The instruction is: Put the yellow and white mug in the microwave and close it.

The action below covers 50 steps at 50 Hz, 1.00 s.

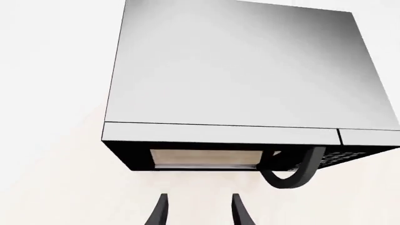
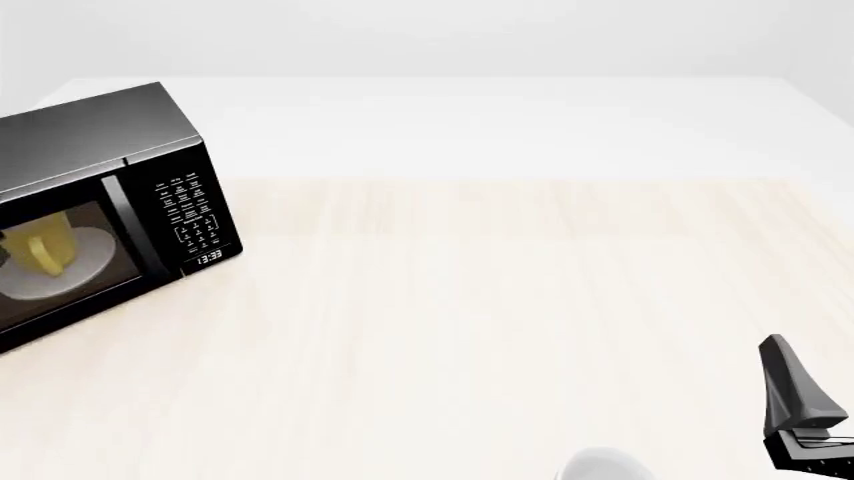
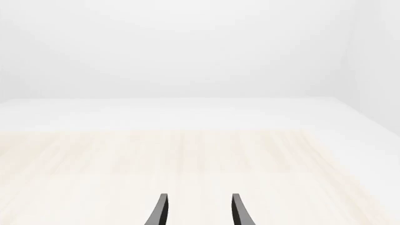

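The black microwave [image 2: 94,215] stands at the table's far left, its door shut. Through the dark glass I see the yellow and white mug [image 2: 40,245] on the white turntable plate [image 2: 83,268]. The left wrist view looks down on the microwave's grey top [image 1: 244,70], with the door window and the curved black handle [image 1: 293,174] below it. My left gripper [image 1: 196,211] is open and empty, just in front of the door; only its fingertip shows at the front view's left edge. My right gripper [image 2: 790,390] [image 3: 196,211] is open and empty at the near right, far from the microwave.
An all-white rounded object [image 2: 601,466] peeks in at the front view's near edge, left of my right gripper. The light wood table [image 2: 507,300] stretches from the microwave to the right edge. The keypad panel [image 2: 190,215] faces right of the door.
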Motion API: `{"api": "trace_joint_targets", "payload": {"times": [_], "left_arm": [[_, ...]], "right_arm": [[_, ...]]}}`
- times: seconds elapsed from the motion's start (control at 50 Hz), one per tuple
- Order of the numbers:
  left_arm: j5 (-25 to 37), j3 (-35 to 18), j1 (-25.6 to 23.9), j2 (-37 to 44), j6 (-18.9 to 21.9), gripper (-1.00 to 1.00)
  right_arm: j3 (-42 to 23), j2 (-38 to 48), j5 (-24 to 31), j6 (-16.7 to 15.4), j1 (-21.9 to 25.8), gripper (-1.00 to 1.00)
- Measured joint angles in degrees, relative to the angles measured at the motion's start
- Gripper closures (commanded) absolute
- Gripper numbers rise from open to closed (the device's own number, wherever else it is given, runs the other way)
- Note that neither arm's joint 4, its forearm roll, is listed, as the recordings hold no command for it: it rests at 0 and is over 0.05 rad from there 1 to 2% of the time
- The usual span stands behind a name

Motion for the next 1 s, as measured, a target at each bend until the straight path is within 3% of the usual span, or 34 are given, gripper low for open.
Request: {"api": "trace_joint_targets", "payload": {"times": [1.0], "left_arm": [[16.53, -3.23, 0.3, -23.31, -1.02, -1.0]], "right_arm": [[0.0, 0.0, -0.01, -0.04, -0.19, -1.0]]}}
